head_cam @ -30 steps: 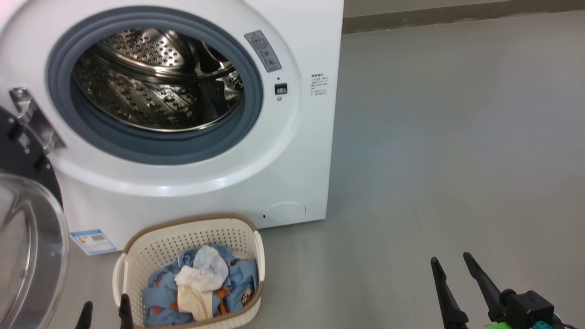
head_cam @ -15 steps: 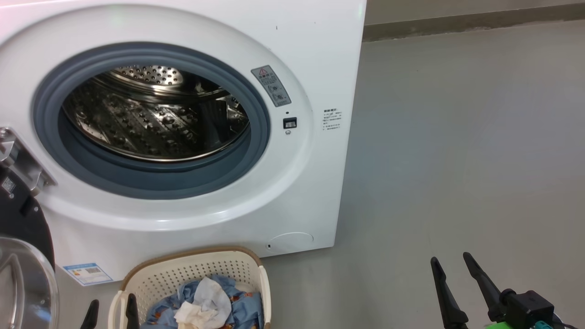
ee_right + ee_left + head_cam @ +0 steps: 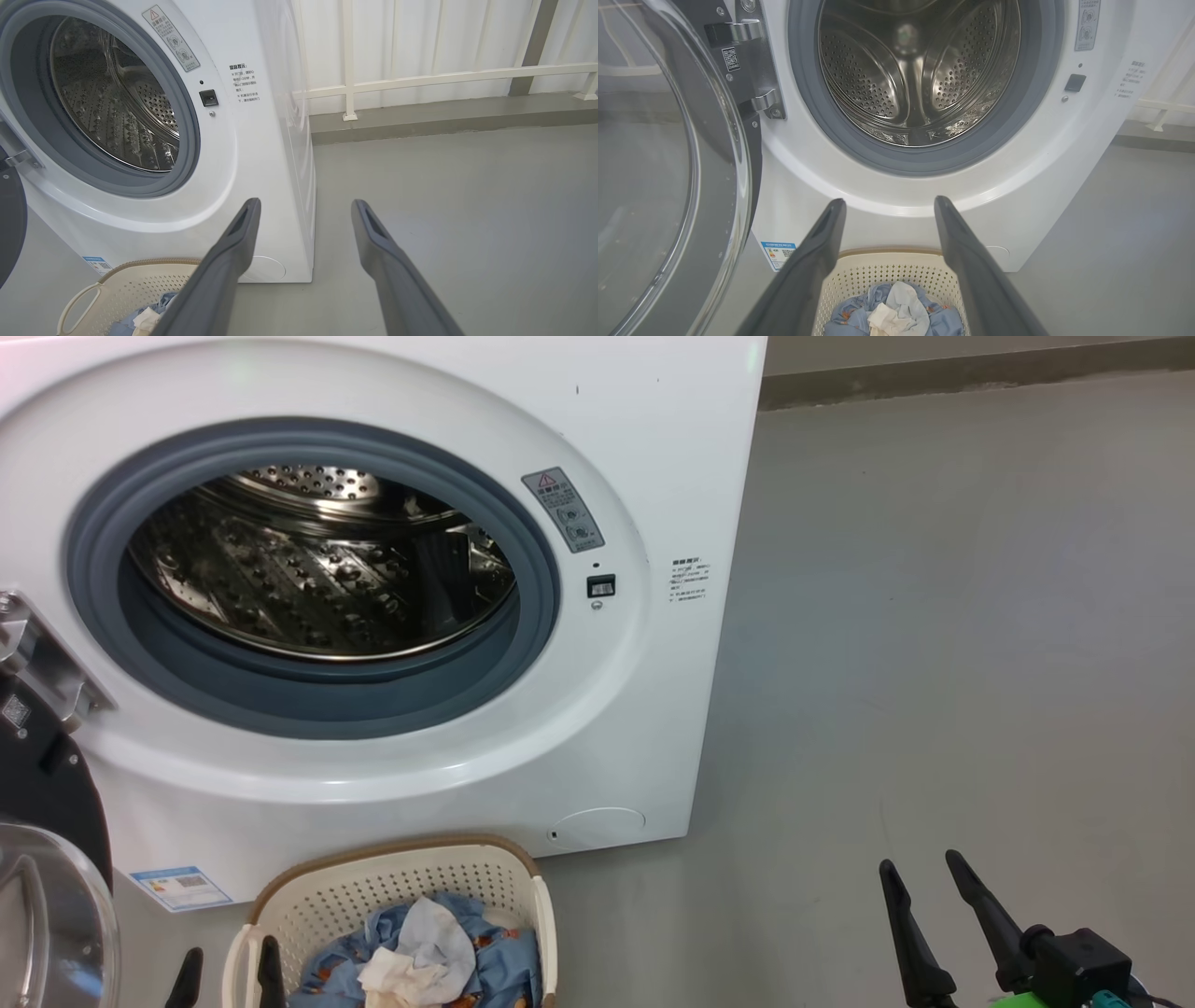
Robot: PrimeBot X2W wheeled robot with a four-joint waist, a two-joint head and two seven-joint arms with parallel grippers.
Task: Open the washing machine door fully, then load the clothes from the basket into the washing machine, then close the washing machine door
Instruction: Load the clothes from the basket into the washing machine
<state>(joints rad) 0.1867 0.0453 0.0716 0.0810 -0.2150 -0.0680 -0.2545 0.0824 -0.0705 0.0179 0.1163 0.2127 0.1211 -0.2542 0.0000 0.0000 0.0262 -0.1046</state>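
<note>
While left gripper and right gripper are gaping empty, the washing machine door is hanging open by the basket; right wrist view's catching a railing.

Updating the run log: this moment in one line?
washing machine door: open | drum: empty | clothes: in basket | left claw: open, empty | right claw: open, empty

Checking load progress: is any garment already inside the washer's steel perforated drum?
No, the steel perforated drum shows bare metal, and the blue printed clothes lie in the cream perforated plastic basket.
</note>
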